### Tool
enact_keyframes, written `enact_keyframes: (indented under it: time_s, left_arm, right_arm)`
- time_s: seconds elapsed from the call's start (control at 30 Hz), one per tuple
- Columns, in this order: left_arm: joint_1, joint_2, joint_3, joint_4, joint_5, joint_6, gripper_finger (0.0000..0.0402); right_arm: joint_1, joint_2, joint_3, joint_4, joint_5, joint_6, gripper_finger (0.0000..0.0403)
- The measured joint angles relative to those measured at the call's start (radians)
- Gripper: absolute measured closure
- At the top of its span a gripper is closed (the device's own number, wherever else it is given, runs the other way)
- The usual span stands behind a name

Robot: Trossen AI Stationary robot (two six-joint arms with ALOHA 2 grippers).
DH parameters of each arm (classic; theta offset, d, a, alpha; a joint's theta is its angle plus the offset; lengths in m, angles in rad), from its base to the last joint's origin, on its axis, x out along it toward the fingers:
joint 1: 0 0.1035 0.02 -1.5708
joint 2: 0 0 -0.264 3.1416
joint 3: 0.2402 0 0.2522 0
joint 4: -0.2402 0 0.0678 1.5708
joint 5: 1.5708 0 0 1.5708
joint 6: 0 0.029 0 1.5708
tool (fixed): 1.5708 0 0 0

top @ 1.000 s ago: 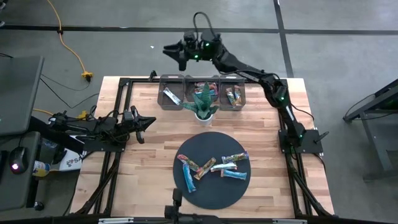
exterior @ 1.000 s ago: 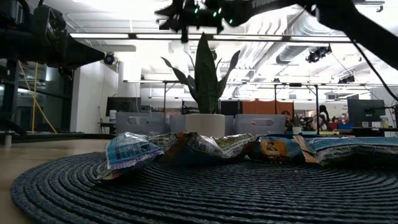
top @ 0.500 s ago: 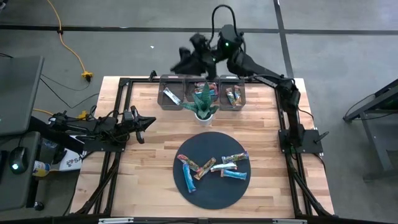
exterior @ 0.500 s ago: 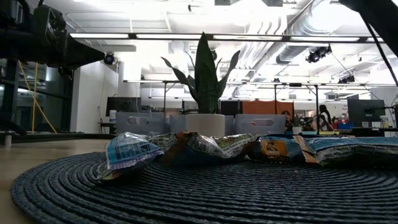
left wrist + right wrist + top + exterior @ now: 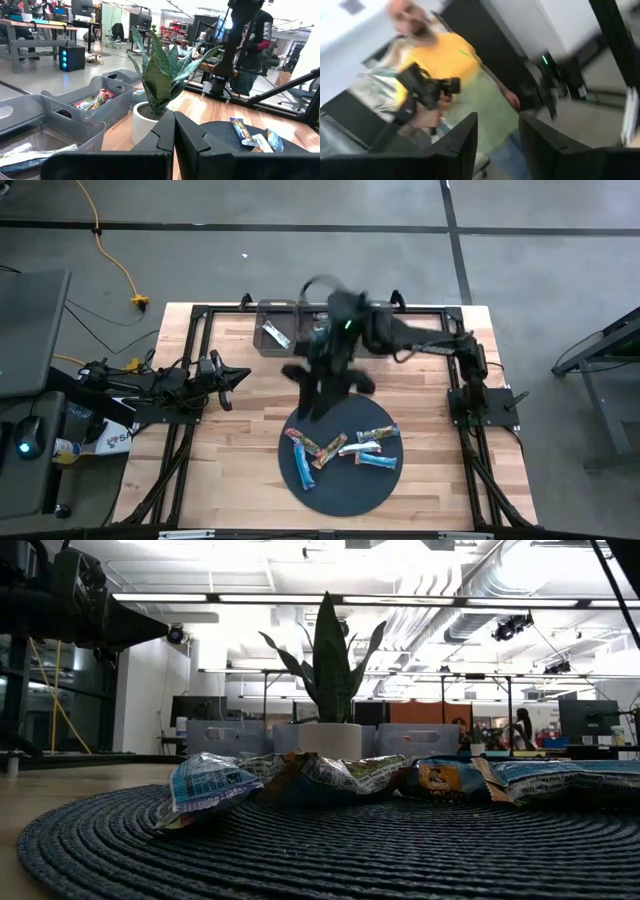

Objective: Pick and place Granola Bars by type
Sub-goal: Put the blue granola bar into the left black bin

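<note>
Several granola bars (image 5: 340, 448) in blue, orange, green and white wrappers lie flat in a loose heap on a round dark woven mat (image 5: 340, 492). The low view shows the bars (image 5: 300, 780) side on, and the left wrist view shows them (image 5: 252, 137) farther off. One more bar (image 5: 275, 335) lies in the leftmost grey bin. My right gripper (image 5: 312, 406) hangs blurred over the mat's far edge, open and empty (image 5: 497, 125). My left gripper (image 5: 240, 376) waits shut at the table's left side (image 5: 173, 116).
Grey bins (image 5: 278, 320) stand along the far edge; my right arm hides most of them. A potted spiky plant (image 5: 160, 80) stands between bins and mat, under my right arm. A bin with bars (image 5: 92, 100) shows beside it. A person in a yellow shirt (image 5: 445, 65) stands beyond the table.
My right gripper has swung fast from beyond the table's far edge, above the bins, toward the near edge and down, passing over the plant to the mat's far edge. Its arm has folded in over the table. The bars have kept their places.
</note>
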Motion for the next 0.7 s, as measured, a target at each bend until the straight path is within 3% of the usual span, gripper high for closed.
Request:
enact_keyframes:
  time_s: [0.1, 0.23, 0.4, 0.57, 0.7]
  left_arm:
    - [0.0, 0.0, 0.0, 0.0, 0.0, 0.0, 0.04]
    - [0.0, 0.0, 0.0, 0.0, 0.0, 0.0, 0.04]
    - [0.0, 0.0, 0.0, 0.0, 0.0, 0.0, 0.04]
    - [0.0, 0.0, 0.0, 0.0, 0.0, 0.0, 0.04]
    - [0.0, 0.0, 0.0, 0.0, 0.004, 0.0, 0.04]
  right_arm:
    - [0.064, 0.002, 0.0, -0.245, 0.129, -0.119, 0.0277]
    - [0.147, 0.002, 0.0, -0.582, 0.428, -0.231, 0.0277]
    - [0.256, 0.01, 0.0, -0.842, 0.82, -0.167, 0.0277]
    - [0.356, 0.028, -0.024, -0.907, 0.995, -0.045, 0.0277]
    - [0.428, 0.027, -0.119, -0.885, 1.048, 0.102, 0.0277]
